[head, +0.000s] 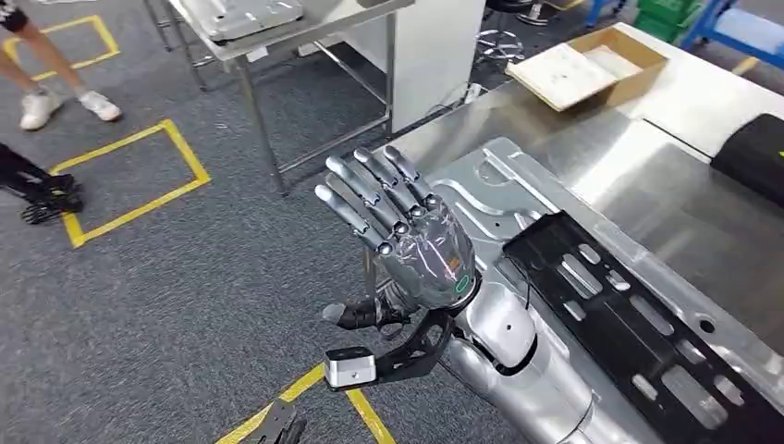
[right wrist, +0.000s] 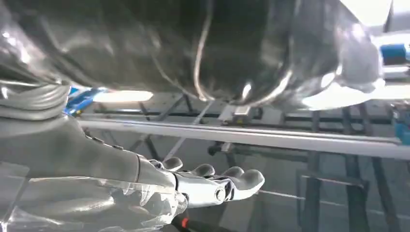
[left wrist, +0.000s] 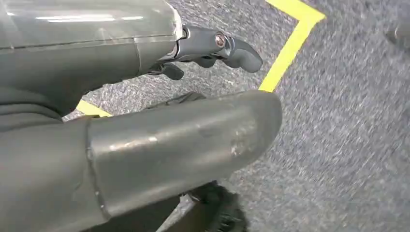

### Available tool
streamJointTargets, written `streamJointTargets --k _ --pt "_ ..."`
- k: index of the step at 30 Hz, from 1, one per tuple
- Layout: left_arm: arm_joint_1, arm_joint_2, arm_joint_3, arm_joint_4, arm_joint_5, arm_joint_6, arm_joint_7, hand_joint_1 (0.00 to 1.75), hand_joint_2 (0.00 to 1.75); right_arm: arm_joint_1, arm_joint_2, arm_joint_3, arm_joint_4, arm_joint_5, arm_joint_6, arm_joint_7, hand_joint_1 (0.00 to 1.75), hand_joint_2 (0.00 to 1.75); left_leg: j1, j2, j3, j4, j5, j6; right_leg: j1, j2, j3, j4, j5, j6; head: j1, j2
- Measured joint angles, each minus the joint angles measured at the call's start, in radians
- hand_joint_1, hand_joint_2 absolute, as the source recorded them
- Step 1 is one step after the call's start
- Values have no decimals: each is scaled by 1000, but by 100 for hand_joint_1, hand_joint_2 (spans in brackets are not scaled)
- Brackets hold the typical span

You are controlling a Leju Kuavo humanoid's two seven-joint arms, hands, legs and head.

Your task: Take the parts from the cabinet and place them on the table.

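Observation:
A large silver stamped panel (head: 504,190) lies on the steel table (head: 684,102) at the right, and a black slotted part (head: 638,324) rests on top of it. My right hand (head: 407,231) is raised just off the panel's near-left edge, over the carpet. Its back faces me, its fingers are straight and apart from the thumb, and it holds nothing. In the right wrist view the same hand (right wrist: 193,186) is empty, with its shiny thumb close to the camera. My left hand (left wrist: 145,145) hangs over the carpet, its fingers (left wrist: 222,48) extended and empty.
An open cardboard box (head: 592,60) sits at the table's far end, and a black object (head: 758,157) lies at its right edge. A second metal table (head: 277,37) carrying a silver part stands farther back. A person's legs (head: 55,83) are at the top left. Yellow tape (head: 129,185) marks the carpet.

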Motion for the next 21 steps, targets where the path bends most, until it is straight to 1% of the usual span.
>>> streamJointTargets --k 1,2,3,4,5,6,7,8,9,10,11,12,13,14,15,16,18,19,20,21 --pt "-1 1 0 0 0 0 0 0 0 -1 0 0 0 0 0 0 0 0 4 -14 -5 1 3 -6 1 -9 1 -8 2 1 1 0" --pt "0 1 0 0 0 0 0 0 0 -1 0 0 0 0 0 0 0 0 8 -20 -8 -1 4 -13 5 -16 0 -8 2 0 0 0" --pt "2 1 0 0 0 0 0 0 0 -2 0 0 0 0 0 0 0 0 12 -32 -9 -5 7 -20 7 -24 1 -7 1 -1 0 0" --pt "3 2 0 0 0 2 0 0 0 -4 0 0 0 0 0 0 0 0 7 -43 -11 -8 9 -28 1 -36 7 -16 6 -8 0 0" --pt "6 3 0 0 0 4 0 0 0 -5 0 0 0 0 0 0 0 0 7 -9 -15 8 1 -28 -4 -53 14 -26 11 -15 0 0" --pt "4 3 0 0 0 4 0 0 0 -4 1 0 0 0 0 0 0 0 1 42 -31 44 -25 -32 -4 -62 18 -32 11 -23 -3 0" --pt "0 3 0 0 0 4 0 0 0 -5 0 0 0 0 0 0 0 0 3 70 -65 113 -64 -35 -2 -78 19 -32 10 -26 -3 0" --pt "-2 3 0 0 0 4 0 0 0 -3 0 0 1 0 0 0 0 0 5 84 -107 198 -103 -38 1 -94 19 -31 8 -28 -2 0" --pt "-2 3 0 0 0 4 0 0 0 -2 0 0 1 0 0 0 0 0 6 90 -141 264 -127 -41 1 -109 19 -30 6 -30 -3 0" --pt "-1 4 0 0 0 4 0 0 0 -2 0 0 2 0 0 0 0 0 7 92 -158 299 -131 -43 2 -123 19 -29 5 -29 -3 0" --pt "2 4 0 0 0 5 0 0 0 -2 0 0 3 0 0 0 0 0 8 96 -153 288 -113 -45 2 -136 19 -28 3 -28 -3 0" --pt "3 6 0 0 -1 6 0 0 0 -2 0 0 3 0 -1 0 0 0 9 99 -123 229 -73 -45 2 -149 20 -25 -1 -26 -3 0" --pt "2 6 0 0 -1 6 0 0 0 -3 0 0 3 0 -2 0 0 0 9 111 -76 141 -28 -42 1 -162 23 -22 -5 -23 -3 0" --pt "1 7 0 0 -1 6 0 0 0 -3 0 0 3 0 -2 0 0 0 8 141 -29 55 7 -39 2 -172 26 -18 -11 -19 -3 0" --pt "-2 7 0 0 -1 7 0 0 0 -3 0 0 3 0 -3 0 0 0 -6 189 -7 15 -8 -36 10 -181 26 -15 -17 -12 -3 0" --pt "-3 7 0 0 -1 6 0 0 0 -3 0 0 3 0 -3 0 0 0 -5 177 -10 8 -2 -22 15 -190 26 -11 -19 -7 0 0" --pt "0 7 0 0 -1 6 0 0 0 -4 0 0 3 0 -3 0 0 0 -7 154 -15 9 -3 -14 18 -211 31 -17 -19 -2 0 0" --pt "2 8 1 0 -1 7 1 0 0 -5 0 0 3 0 -3 0 0 0 -8 141 -16 6 -1 -7 16 -224 34 -18 -21 4 -2 0" --pt "3 8 1 0 -1 7 1 0 0 -5 0 0 2 0 -4 0 0 0 1 128 -9 -4 6 3 12 -218 33 -14 -32 13 -1 0" --pt "2 8 1 0 -1 7 2 0 0 -6 0 0 2 0 -4 0 0 0 1 118 -9 -7 8 6 7 -154 26 14 -54 17 -1 0"
